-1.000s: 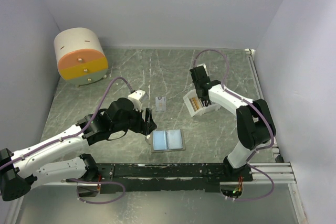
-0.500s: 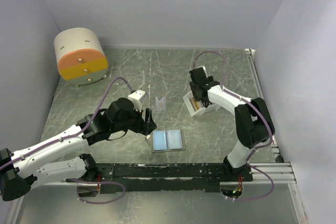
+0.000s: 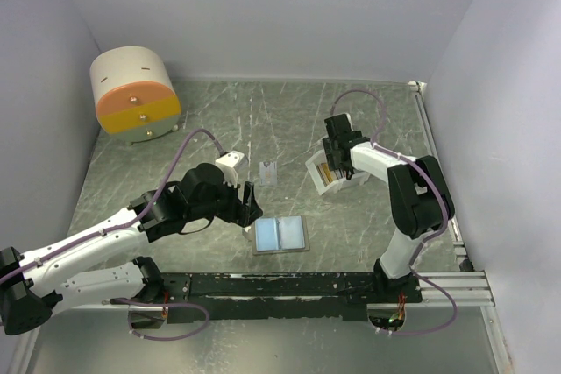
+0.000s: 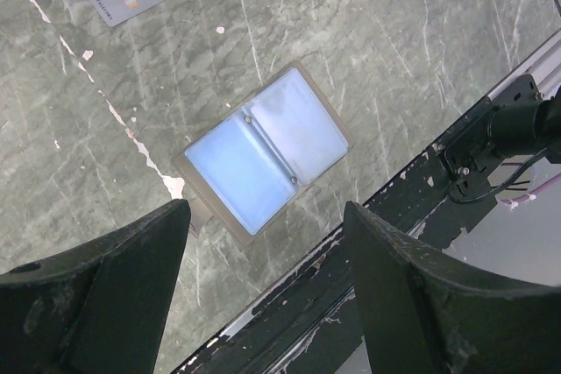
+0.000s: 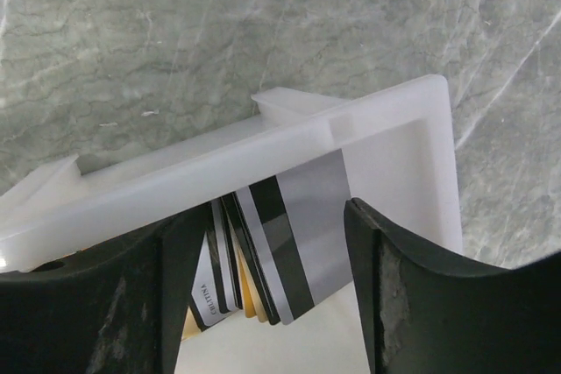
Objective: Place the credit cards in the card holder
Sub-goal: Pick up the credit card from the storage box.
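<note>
Lying open and flat, blue inside upward, the card holder sits just beside the dark front rail. Its long axis runs along that rail and its centre fold points away from the arms. Bare table stretches beyond it to a loose card. The left claw hovers at the holder's left edge, released and holding nothing. To the right, the right claw is spread wide, straddling the credit cards that stand tilted in the white tray. A round drum sits in the far left corner, well apart.
</note>
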Controlling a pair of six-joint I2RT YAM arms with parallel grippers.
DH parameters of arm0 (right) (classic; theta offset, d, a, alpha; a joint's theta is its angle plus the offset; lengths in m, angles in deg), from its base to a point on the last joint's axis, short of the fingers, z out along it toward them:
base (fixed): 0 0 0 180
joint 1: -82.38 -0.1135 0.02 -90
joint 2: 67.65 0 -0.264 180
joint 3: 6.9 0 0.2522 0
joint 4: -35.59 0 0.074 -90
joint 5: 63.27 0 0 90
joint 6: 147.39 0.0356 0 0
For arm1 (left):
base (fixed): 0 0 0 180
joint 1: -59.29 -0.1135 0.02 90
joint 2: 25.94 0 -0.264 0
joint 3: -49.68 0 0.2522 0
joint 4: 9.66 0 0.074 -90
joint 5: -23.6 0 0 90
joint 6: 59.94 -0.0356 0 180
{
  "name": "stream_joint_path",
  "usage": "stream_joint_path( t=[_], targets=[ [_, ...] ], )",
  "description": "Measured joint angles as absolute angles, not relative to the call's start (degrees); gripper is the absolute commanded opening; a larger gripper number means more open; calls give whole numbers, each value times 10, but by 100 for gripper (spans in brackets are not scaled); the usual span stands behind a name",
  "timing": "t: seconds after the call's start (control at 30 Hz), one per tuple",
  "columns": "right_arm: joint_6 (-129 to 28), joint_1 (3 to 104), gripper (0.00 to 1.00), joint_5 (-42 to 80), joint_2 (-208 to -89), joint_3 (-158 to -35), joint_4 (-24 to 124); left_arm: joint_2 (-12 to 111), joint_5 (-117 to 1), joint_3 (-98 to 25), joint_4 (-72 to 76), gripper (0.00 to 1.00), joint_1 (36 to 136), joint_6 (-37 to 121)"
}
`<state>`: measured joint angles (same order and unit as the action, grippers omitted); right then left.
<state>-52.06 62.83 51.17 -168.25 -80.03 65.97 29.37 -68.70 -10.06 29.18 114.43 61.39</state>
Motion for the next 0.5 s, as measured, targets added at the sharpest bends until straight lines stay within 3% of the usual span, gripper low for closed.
stream_joint_path(
  t=[0.13,0.27,0.5],
  targets=[
    [-521,628,48,499,-1686,-801,656,293,-685,-101,292,82,1144,613],
    [-523,628,26,469,-1686,-801,656,293,-683,-99,287,82,1144,613],
    [-521,623,6,442,-1666,-808,673,293,-675,-99,286,82,1144,613]
  ],
)
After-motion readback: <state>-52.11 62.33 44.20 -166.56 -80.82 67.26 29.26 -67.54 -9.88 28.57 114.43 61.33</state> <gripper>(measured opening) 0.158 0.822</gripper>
